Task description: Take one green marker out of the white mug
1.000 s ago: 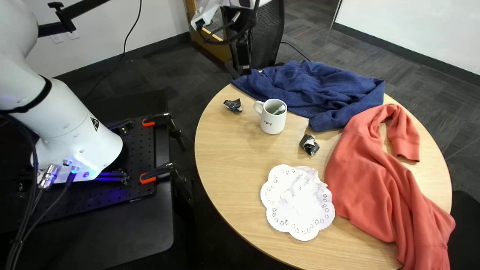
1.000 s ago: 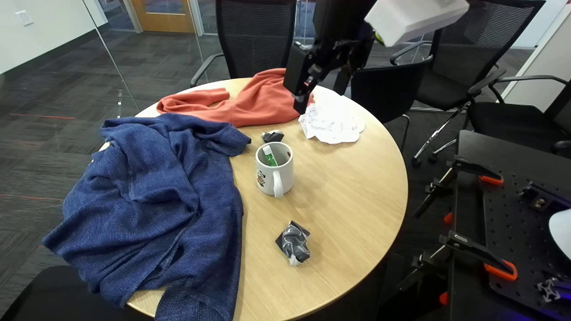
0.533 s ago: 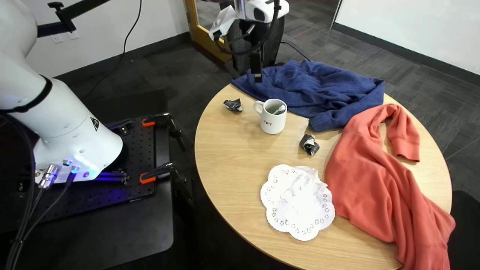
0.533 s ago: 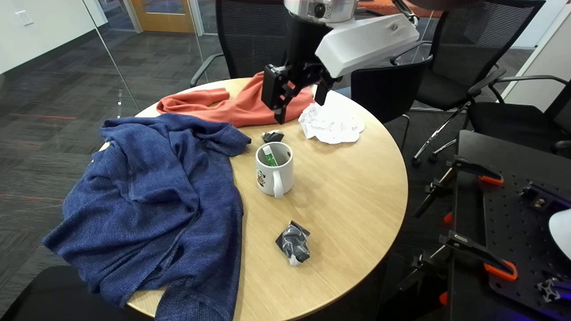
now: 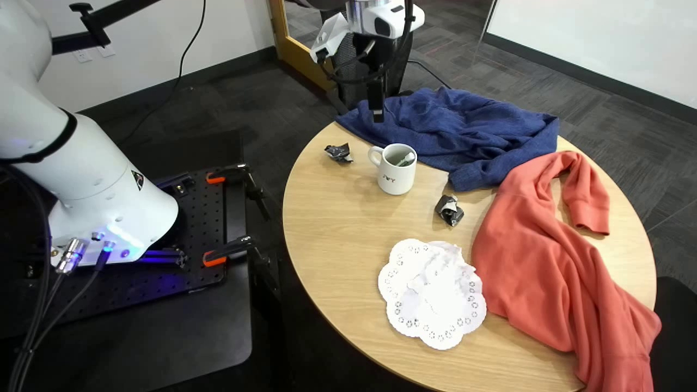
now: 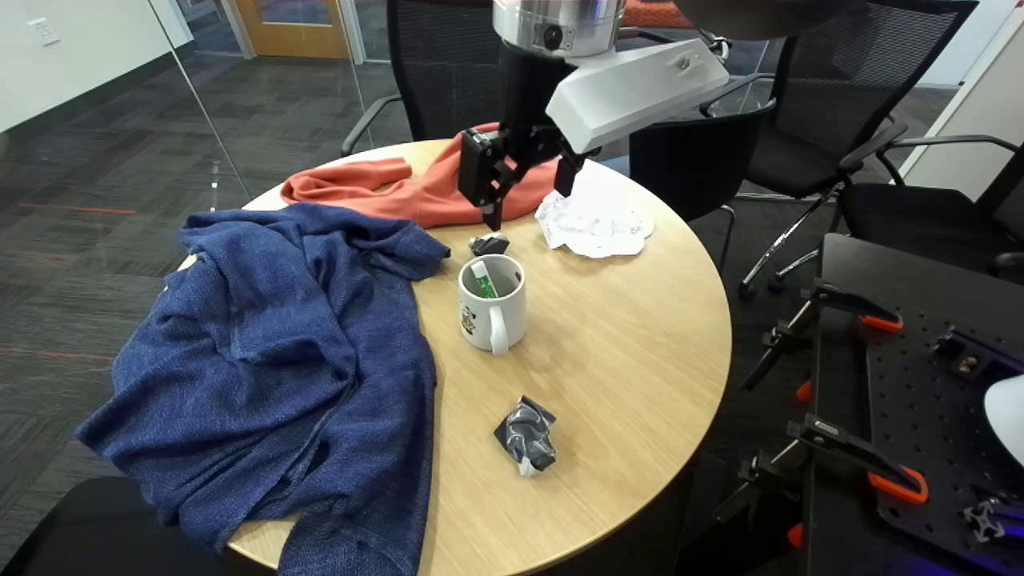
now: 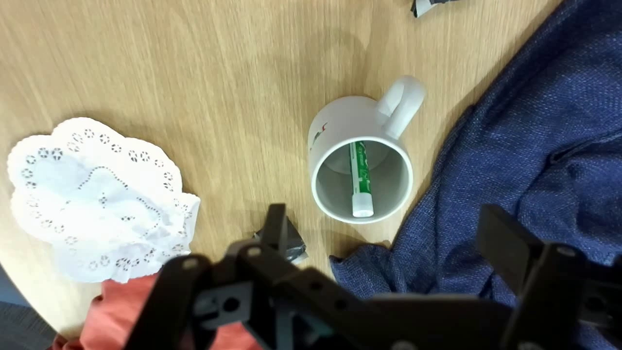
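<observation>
the gripper (image 7: 384, 221) is hovering above the round table (image 5: 337, 228), its jaws standing wide apart. lower down, the white mug (image 7: 340, 121) is standing upright, the green marker (image 7: 360, 170) leaning inside, its white end near the rim. a crumpled black scrap (image 5: 338, 153) is lying near the handle (image 7: 407, 109), another scrap (image 5: 449, 210) on the opposite side. the blue cloth (image 5: 463, 125) is lying just beside the mug; farther out, the white doily (image 5: 430, 294) is resting beside the orange garment (image 5: 544, 250).
</observation>
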Robot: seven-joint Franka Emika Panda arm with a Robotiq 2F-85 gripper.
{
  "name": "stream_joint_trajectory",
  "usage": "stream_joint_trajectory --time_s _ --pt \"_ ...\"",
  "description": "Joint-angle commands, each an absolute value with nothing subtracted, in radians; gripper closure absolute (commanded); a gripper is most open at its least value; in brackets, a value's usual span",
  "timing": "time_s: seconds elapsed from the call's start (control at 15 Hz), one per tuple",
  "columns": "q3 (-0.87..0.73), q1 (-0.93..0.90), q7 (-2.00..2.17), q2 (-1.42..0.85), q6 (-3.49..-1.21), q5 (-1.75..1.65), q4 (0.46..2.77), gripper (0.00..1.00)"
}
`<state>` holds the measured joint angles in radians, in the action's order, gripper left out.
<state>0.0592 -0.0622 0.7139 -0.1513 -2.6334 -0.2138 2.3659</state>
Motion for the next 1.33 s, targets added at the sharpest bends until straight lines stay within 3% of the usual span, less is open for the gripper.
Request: stream_joint_trajectory --time_s 0.0,1.07,1.27 --pt "0.035 -0.086 0.687 -0.165 -2.647 -0.198 2.359 0.00" --pt "-0.061 -0.152 0.647 -0.406 -2.744 -0.192 2.227 0.00" --pt "-0.079 -0.165 0.636 -0.434 -2.744 -0.187 2.205 0.15"
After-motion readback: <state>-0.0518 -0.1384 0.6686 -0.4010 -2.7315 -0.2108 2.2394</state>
